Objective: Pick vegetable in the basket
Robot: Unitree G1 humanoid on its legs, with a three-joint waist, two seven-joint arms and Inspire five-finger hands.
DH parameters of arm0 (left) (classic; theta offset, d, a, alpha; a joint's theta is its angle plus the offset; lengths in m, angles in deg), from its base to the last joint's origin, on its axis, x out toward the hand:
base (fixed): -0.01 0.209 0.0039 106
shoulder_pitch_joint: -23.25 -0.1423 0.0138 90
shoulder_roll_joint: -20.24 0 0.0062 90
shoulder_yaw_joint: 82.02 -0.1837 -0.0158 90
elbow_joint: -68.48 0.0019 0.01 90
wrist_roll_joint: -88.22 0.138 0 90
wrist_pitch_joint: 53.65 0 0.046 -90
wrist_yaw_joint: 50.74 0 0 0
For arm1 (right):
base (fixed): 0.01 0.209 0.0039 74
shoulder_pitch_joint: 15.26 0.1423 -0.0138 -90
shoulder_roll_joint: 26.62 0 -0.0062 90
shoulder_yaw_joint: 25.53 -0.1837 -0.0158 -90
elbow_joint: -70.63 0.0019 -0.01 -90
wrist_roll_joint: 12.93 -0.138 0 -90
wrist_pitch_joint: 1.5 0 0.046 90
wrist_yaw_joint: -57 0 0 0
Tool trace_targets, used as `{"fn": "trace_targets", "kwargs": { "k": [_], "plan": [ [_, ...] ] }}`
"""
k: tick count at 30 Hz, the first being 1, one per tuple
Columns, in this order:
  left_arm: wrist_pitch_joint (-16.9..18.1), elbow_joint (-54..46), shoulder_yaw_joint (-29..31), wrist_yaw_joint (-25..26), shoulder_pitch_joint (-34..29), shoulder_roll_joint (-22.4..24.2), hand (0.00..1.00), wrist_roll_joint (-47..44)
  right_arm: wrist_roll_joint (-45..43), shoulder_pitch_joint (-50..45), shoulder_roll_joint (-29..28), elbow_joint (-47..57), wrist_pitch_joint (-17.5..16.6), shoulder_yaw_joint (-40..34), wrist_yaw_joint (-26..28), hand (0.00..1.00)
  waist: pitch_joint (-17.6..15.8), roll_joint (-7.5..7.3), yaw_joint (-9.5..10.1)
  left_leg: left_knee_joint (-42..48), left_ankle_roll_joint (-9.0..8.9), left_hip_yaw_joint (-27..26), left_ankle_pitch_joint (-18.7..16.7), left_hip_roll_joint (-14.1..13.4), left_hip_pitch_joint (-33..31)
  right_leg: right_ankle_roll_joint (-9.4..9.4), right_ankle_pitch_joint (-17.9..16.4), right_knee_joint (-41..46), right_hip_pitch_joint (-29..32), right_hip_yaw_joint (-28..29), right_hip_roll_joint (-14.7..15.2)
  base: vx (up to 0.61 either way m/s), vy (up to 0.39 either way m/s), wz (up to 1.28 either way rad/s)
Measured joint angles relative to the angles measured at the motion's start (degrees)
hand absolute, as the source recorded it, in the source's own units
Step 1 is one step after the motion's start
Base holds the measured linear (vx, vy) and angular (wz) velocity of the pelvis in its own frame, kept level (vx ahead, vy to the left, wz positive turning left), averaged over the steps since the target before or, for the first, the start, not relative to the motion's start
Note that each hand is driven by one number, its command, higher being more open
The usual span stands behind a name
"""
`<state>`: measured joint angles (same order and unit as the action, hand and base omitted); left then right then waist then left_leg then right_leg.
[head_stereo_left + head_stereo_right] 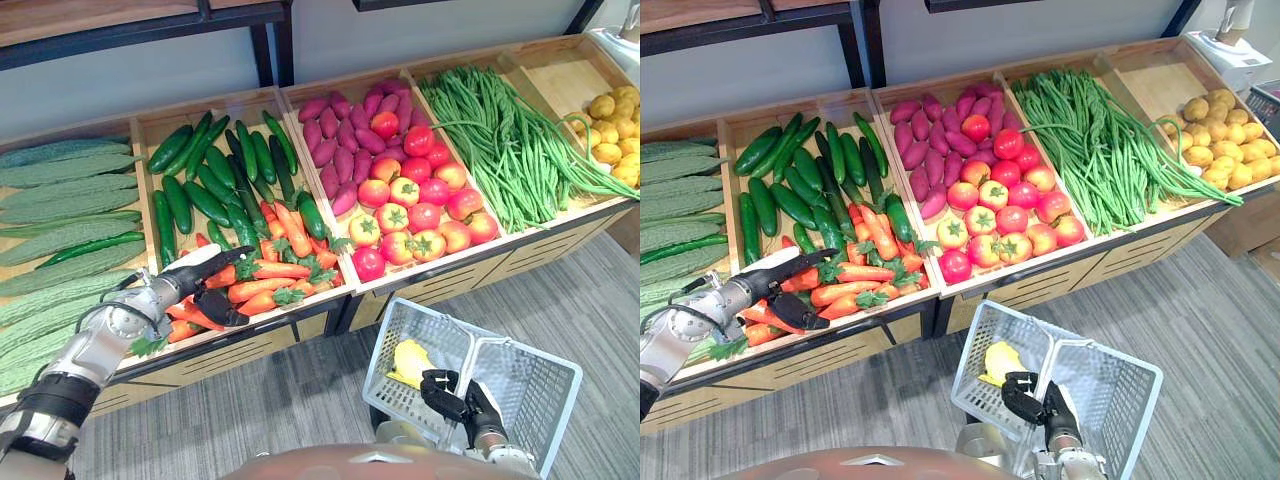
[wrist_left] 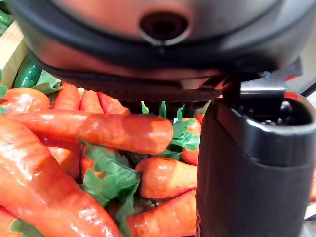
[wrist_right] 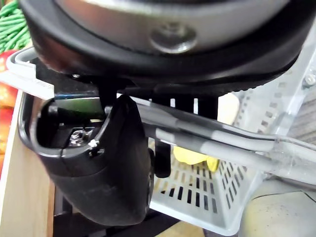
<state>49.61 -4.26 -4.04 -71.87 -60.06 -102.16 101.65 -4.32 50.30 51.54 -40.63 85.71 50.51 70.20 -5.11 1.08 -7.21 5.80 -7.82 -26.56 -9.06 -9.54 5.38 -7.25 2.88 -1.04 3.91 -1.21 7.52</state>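
Over carrots [image 1: 268,270], left hand [image 1: 197,279]; basket [image 1: 530,390] in right hand [image 1: 462,398]

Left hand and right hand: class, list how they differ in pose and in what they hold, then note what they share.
The left hand is stretched out over the carrots; the right hand sits lower, at the basket. The left hand's fingers are straight and hold nothing; the right hand's fingers curl round the basket handle. Both are dark hands, each with a thumb opposite its fingers.
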Motion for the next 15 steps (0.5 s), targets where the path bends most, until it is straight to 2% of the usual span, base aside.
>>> {"fn": "trace_targets", "kwargs": {
  "k": [6, 15],
  "plan": [
    [0.6, -1.3, 0.3, -0.1, -1.0, -1.9, 1.0, 0.6, 0.2, 0.0, 0.0, 0.9, 0.3, 0.0, 0.3, 0.0, -0.6, 0.13, 0.01, 0.0, -0.01, 0.0, 0.0, -0.2, 0.0, 0.16, -0.1, 0.0, 0.0, 0.0, -0.5, -0.01, -0.009, 0.0],
    [1.3, -2.2, 2.1, -0.1, -1.8, -2.2, 1.0, 0.8, 0.7, 0.0, -0.1, 2.7, 0.5, -0.1, 1.3, 0.0, -1.6, 0.47, -0.04, 0.0, -0.01, 0.0, 0.0, -0.2, -0.1, 0.35, -0.2, 0.0, 0.3, 0.2, -0.6, 0.0, -0.003, 0.0]
  ]
}}
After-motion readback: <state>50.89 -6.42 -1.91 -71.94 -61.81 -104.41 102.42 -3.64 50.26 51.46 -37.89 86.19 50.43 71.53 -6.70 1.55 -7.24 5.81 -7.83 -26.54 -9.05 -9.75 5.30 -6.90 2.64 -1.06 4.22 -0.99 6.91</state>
